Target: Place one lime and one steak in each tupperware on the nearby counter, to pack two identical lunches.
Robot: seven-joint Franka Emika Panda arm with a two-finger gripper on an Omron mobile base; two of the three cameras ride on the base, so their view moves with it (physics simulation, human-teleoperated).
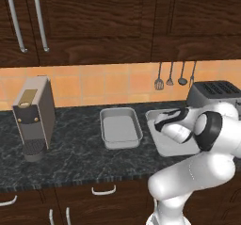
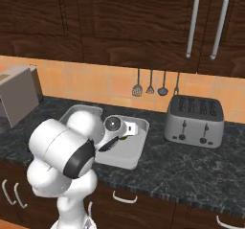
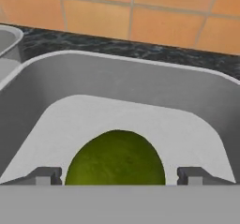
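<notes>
A lime lies on the floor of the right tupperware, near its back wall. My gripper is open, its two fingertips standing either side of the lime with a small gap on each side. In the base views the hand hangs low over that tupperware, which the arm partly hides. A sliver of the lime shows under the hand. The left tupperware sits beside it on the counter with nothing in it. The steak is out of view.
A silver toaster stands right of the trays and a grey coffee machine to their left. Utensils hang on the orange tiled wall. Dark wood cupboards hang overhead.
</notes>
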